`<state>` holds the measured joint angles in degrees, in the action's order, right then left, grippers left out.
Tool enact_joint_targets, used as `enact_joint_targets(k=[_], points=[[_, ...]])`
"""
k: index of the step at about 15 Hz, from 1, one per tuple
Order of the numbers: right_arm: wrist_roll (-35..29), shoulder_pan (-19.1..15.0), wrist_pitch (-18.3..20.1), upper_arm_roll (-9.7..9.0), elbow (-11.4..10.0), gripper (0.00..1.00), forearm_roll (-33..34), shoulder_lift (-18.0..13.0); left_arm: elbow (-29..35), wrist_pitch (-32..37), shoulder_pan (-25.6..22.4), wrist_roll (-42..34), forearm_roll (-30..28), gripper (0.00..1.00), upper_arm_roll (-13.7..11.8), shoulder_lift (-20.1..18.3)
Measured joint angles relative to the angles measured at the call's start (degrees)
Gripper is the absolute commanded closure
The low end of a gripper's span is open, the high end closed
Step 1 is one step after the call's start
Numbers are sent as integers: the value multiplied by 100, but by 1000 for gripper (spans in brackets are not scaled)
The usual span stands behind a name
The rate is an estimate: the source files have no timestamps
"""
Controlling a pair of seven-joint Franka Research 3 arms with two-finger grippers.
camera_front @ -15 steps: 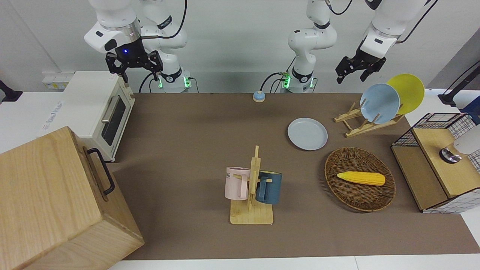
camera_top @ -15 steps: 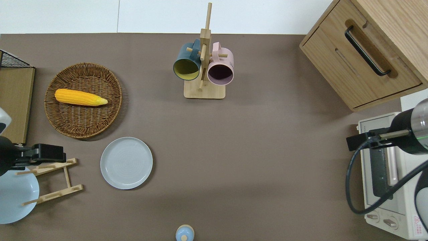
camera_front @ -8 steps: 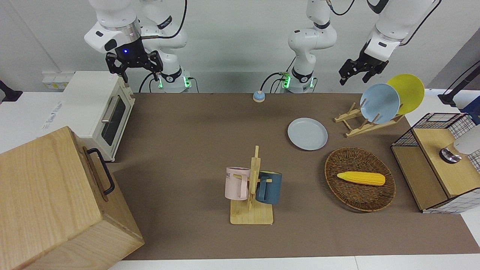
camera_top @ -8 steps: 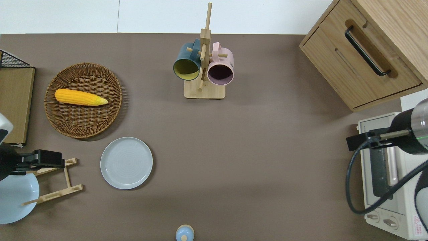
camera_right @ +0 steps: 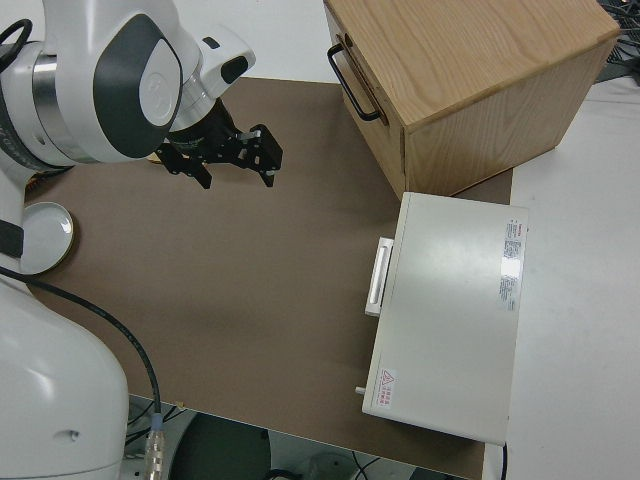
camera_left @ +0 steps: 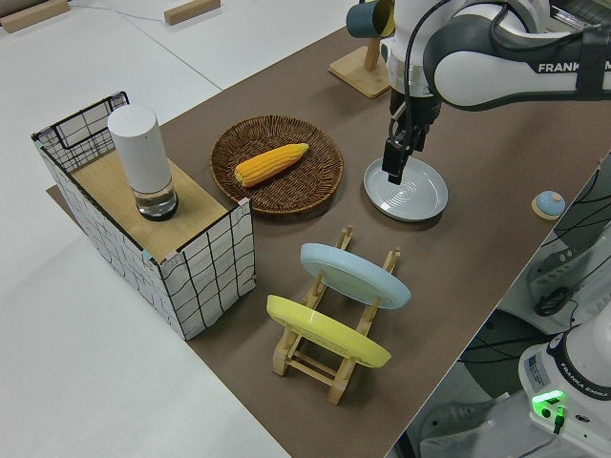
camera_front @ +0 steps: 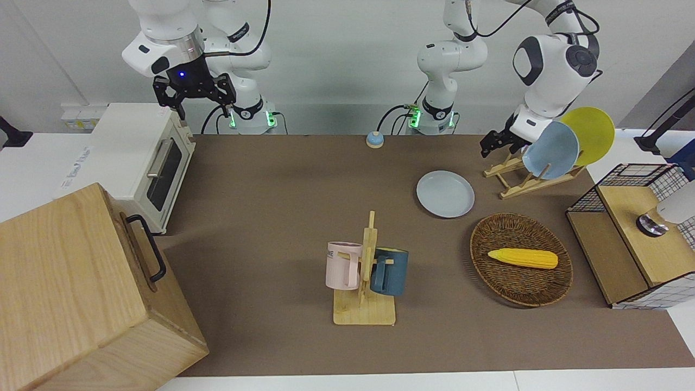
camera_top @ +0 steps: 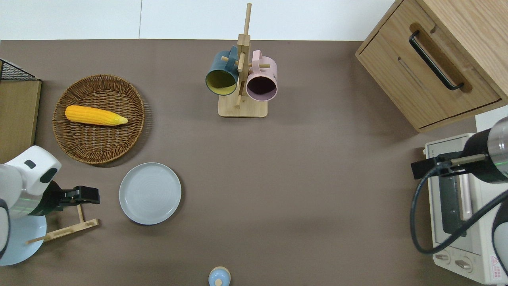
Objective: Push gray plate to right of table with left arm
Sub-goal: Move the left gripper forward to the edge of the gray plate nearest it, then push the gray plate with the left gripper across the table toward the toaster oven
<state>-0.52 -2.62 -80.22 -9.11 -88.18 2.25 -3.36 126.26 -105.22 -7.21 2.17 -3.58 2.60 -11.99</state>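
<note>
Presently left claw [camera_top: 92,195] hangs over the wooden plate rack [camera_top: 65,222], beside gray plate [camera_top: 150,193] on bench [camera_top: 278,178]; finger state cannot be told. Right arm parked.

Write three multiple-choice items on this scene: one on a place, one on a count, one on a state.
1. The corn cob lies
A. in the wicker basket
B. on the gray plate
C. on the toaster oven

2. Mugs on the wooden mug stand:
A. one
B. two
C. three

3. The gray plate is
A. propped in the plate rack
B. flat on the table
C. lifted by the left gripper

Answers:
1 A, the cob rests on the weave.
2 B, a pink and a dark blue mug hang there.
3 B, nothing touches it.
</note>
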Motion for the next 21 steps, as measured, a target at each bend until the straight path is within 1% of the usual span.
enact_joint_targets(k=[4,7,9,11,12,13,15,16,17,19,20,21], points=[[0,0,0,0,0,5,0,0,836,-951,6,-6,0,25,24,3],[0,0,0,0,0,5,0,0,1250,-1407,8,-12,0,40,24,33],[0,0,0,0,0,5,0,0,1459,-1787,12,-16,0,96,39,147],[0,0,0,0,0,5,0,0,1648,-2182,16,-16,-1,128,53,343],[0,0,0,0,0,5,0,0,1695,-2312,16,-16,-3,167,64,454],[0,0,0,0,0,5,0,0,1708,-2385,20,-18,-23,244,84,545],[0,0,0,0,0,5,0,0,1708,-2471,85,-18,-117,449,126,668],[0,0,0,0,0,5,0,0,1708,-2491,132,-12,-152,606,151,703],[0,0,0,0,0,5,0,0,1708,-2499,156,-11,-173,732,153,714],[0,0,0,0,0,5,0,0,1708,-2561,175,-11,-285,939,154,749],[0,0,0,0,0,5,0,0,1708,-2576,183,-11,-331,999,155,772],[0,0,0,0,0,5,0,0,1708,-2588,200,-11,-354,1000,155,791]])
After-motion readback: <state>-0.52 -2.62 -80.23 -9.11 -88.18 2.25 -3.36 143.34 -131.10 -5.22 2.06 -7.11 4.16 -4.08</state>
